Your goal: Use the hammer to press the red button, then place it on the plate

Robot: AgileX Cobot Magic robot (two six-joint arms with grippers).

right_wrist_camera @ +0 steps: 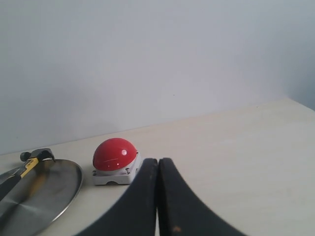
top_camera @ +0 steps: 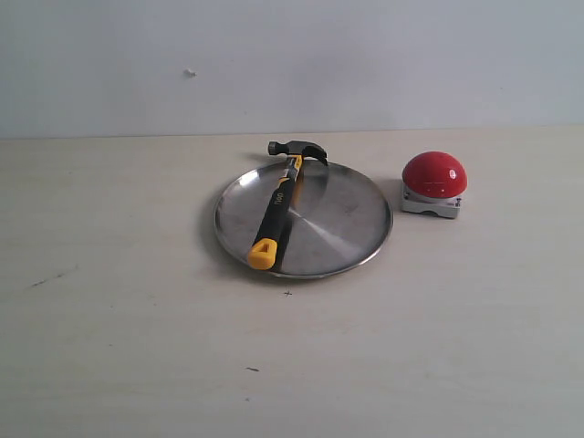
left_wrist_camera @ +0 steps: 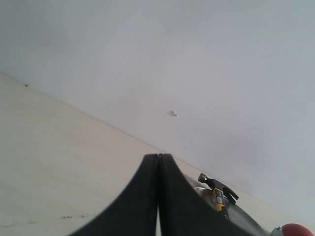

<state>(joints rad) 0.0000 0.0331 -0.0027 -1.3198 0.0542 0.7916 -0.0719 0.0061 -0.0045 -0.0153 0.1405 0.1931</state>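
The hammer (top_camera: 279,207) lies across the silver plate (top_camera: 342,224), its dark head on the far rim and its yellow end near the front rim. The red button (top_camera: 434,174) sits on its grey-white base just right of the plate. Neither arm shows in the exterior view. In the left wrist view my left gripper (left_wrist_camera: 158,157) is shut and empty, with the hammer (left_wrist_camera: 217,192) beyond it. In the right wrist view my right gripper (right_wrist_camera: 157,161) is shut on nothing, a little short of the red button (right_wrist_camera: 114,153), with the plate (right_wrist_camera: 44,191) and the hammer (right_wrist_camera: 30,162) beside it.
The pale wooden table (top_camera: 119,274) carries only the plate and the button, with a few small dark marks (top_camera: 252,369) on its surface. A plain white wall (top_camera: 292,64) stands behind the table's far edge.
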